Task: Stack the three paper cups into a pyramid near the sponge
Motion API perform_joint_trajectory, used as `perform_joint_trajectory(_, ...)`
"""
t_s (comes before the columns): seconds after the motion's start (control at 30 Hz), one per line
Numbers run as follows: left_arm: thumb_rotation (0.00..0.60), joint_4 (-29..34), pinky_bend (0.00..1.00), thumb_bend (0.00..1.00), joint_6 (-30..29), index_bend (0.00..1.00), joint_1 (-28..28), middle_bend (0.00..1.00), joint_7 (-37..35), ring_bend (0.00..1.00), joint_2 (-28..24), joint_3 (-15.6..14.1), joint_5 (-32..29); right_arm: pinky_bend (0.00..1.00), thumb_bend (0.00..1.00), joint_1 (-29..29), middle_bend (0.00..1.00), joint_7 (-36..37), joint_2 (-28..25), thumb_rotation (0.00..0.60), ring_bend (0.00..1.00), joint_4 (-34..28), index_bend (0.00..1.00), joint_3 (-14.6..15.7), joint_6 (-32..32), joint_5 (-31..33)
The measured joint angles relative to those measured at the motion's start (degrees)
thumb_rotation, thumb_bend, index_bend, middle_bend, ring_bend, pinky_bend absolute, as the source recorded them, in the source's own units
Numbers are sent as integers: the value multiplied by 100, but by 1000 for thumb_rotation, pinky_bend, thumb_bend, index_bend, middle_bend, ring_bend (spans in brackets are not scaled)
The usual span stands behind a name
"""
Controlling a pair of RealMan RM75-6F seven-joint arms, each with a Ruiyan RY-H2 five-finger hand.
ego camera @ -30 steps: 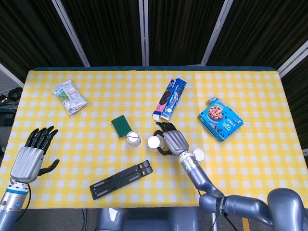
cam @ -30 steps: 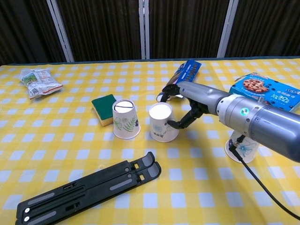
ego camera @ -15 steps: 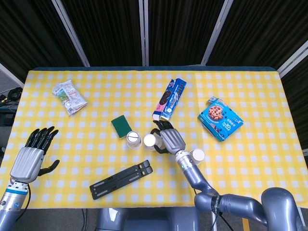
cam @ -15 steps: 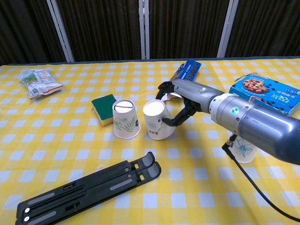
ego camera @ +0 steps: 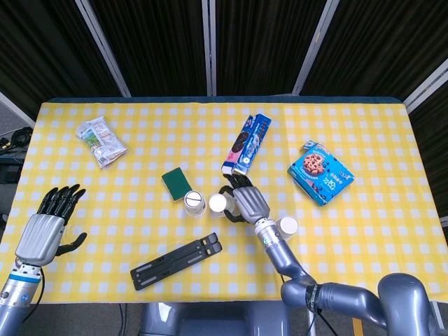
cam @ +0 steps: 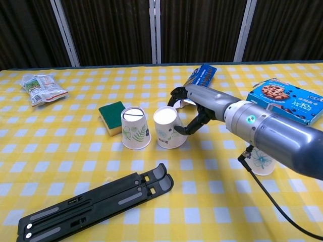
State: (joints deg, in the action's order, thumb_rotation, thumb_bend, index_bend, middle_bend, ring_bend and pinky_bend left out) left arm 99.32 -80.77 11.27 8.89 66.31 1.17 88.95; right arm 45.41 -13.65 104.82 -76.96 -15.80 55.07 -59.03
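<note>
Yellow checked tabletop (ego camera: 364,224) before me. Far left, my left robot hand (ego camera: 47,225) hovers spread, holding nothing. Mid-table, the green sponge (cam: 113,111) has the first paper cup (cam: 135,129) upside down just beside it. Right of that, my right robot hand (cam: 199,108) curls around the second paper cup (cam: 168,128), which is tilted, its base not yet flat. The third paper cup (cam: 262,159) waits near right. I judge the base row nearly set; the top remains. Only the chest view shows the tilt; only the head view shows my left hand.
</note>
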Motion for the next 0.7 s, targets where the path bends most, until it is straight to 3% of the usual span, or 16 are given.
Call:
perform_joint_trajectory(0.2, 600, 5, 0, 282, -3, 0, -1, 0, -11, 0, -8, 4, -5, 0, 288, 0, 41, -6, 31, 600, 0, 16, 357, 4, -11, 22)
perform_joint_trajectory(0.33, 600, 8, 0, 282, -2, 0, -5, 0, 18, 0, -11, -2, -7, 0, 236, 2, 0, -75, 33, 600, 0, 41, 166, 32, -11, 21)
perform_joint_trajectory(0.4, 600, 11, 0, 283, -4, 0, -6, 0, 35, 0, -10, -6, 2, 0, 222, -8, 0, -114, 23, 600, 0, 42, 130, 46, 35, 0)
perform_joint_trajectory(0.7, 600, 38, 0, 283, -57, 0, -31, 0, 81, 0, -9, -20, 40, 0, 212, -142, 0, -256, -204, 600, 0, -325, 109, 106, 213, -25)
